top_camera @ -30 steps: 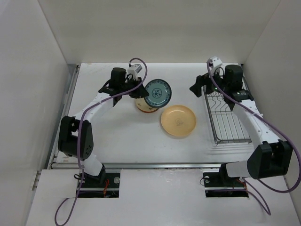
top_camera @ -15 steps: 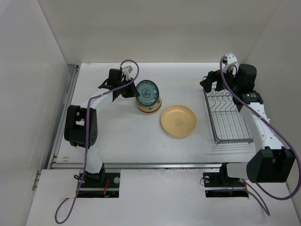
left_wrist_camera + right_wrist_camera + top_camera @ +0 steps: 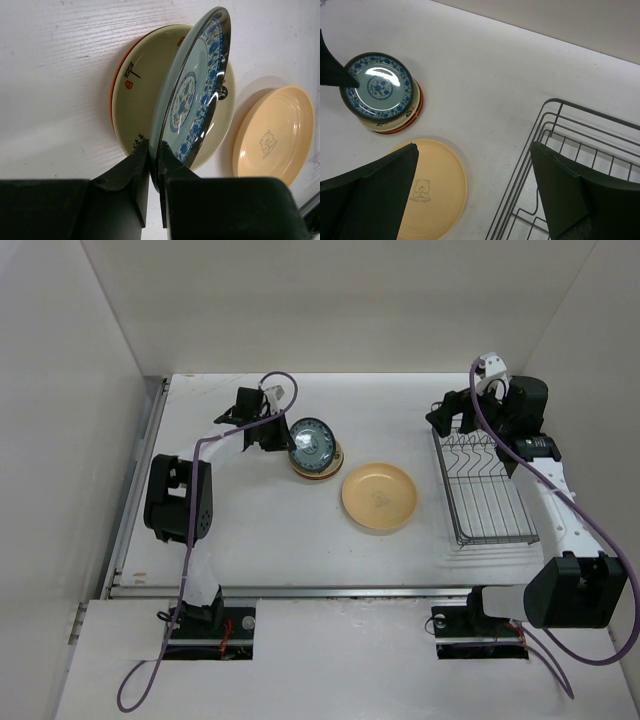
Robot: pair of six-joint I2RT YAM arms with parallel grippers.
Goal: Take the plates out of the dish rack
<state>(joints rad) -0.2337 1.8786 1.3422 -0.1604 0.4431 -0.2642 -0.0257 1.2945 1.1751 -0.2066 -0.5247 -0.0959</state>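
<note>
My left gripper [image 3: 283,436] [image 3: 155,150] is shut on the rim of the blue-patterned plate [image 3: 313,443] [image 3: 197,95] and holds it tilted over a stack of two: a cream plate [image 3: 142,85] on an orange-red plate [image 3: 119,80] [image 3: 415,112]. The blue plate [image 3: 376,86] leans on the stack. The tan-yellow plate [image 3: 379,496] [image 3: 270,135] [image 3: 437,185] lies flat on the table beside the stack. The silver wire dish rack [image 3: 485,490] [image 3: 570,165] at the right holds no plates. My right gripper [image 3: 447,418] [image 3: 475,175] is open and empty above the rack's far left corner.
White walls enclose the table on the left, back and right. The rack stands close to the right wall. A metal rail [image 3: 140,480] runs along the table's left edge.
My left gripper has carried the blue plate left and down, tilting it onto the stack. My right arm moved right toward the rack's far end, then held still.
</note>
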